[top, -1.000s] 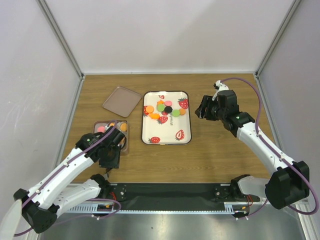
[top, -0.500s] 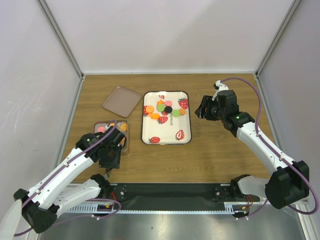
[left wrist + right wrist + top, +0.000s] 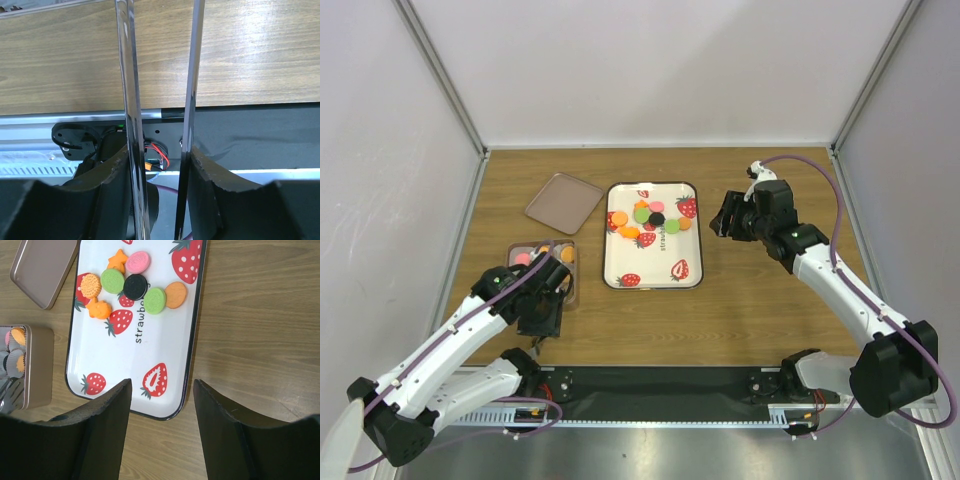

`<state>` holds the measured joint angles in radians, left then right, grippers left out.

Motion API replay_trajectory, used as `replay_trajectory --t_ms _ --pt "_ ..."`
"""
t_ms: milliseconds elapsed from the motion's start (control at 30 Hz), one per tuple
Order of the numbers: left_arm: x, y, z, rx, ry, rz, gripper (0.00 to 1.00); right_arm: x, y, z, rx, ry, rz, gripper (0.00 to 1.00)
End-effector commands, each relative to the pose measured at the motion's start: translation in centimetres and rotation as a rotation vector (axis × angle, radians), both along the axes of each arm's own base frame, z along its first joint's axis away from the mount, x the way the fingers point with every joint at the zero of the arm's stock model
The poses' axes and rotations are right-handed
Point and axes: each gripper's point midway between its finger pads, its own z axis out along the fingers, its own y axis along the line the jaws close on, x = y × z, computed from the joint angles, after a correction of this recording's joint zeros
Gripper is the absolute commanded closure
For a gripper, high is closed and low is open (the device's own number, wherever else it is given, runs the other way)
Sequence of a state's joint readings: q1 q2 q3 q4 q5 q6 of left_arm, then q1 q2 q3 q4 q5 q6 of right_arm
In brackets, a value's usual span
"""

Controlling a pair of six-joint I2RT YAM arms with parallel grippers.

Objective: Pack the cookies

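Note:
Several cookies point(image 3: 135, 286), orange, pink, green and black, lie bunched at the far end of the white strawberry tray point(image 3: 150, 340), also seen from above point(image 3: 650, 220). More cookies point(image 3: 565, 255) sit in paper cups inside the tin box point(image 3: 570, 285). My left gripper point(image 3: 542, 295) hangs over the box's near end, shut on metal tongs point(image 3: 127, 75) whose two blades run along its jaws point(image 3: 160, 150). My right gripper point(image 3: 162, 385) point(image 3: 725, 222) is open and empty, right of the tray, level with its middle.
The box's lid point(image 3: 563, 197) lies upside down at the back left of the tray. Bare wooden table surrounds the tray. The black base rail point(image 3: 250, 135) runs along the near edge. Grey walls close three sides.

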<state>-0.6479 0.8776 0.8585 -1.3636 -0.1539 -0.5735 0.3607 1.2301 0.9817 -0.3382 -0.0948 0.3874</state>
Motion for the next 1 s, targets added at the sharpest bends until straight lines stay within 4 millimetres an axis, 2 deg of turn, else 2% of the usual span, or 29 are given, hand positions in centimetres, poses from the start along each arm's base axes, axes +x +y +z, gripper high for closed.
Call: replay_trajectory --t_ms 0,267,467,667,833,900,967 --pt "-1.6 1.1 1.0 0.04 0.054 -0.03 0.53 0.5 0.2 0.8 0.0 -0.038 0.008 0.42" --pt "-1.1 1.2 1.4 0.047 0.03 -0.022 0.53 0.5 0.2 0.9 0.0 -0.04 0.008 0.42" --pt "0.3 1.0 2.8 0.052 -0.029 0.0 0.53 0.5 0.2 0.9 0.002 -0.039 0.009 0.42" --pt "2.5 0.4 5.4 0.045 -0.116 0.027 0.53 0.6 0.2 1.0 0.003 -0.042 0.004 0.42" --pt "5.0 -0.5 8.4 0.027 -0.21 0.042 0.53 0.6 0.1 1.2 0.005 -0.047 0.002 0.42" --pt "6.5 -1.8 9.9 -0.011 -0.254 0.032 0.53 0.6 0.3 1.5 0.016 -0.051 0.008 0.42" --pt "8.3 -4.0 11.7 -0.091 -0.318 0.02 0.54 0.7 0.1 1.8 0.017 -0.054 0.007 0.42"
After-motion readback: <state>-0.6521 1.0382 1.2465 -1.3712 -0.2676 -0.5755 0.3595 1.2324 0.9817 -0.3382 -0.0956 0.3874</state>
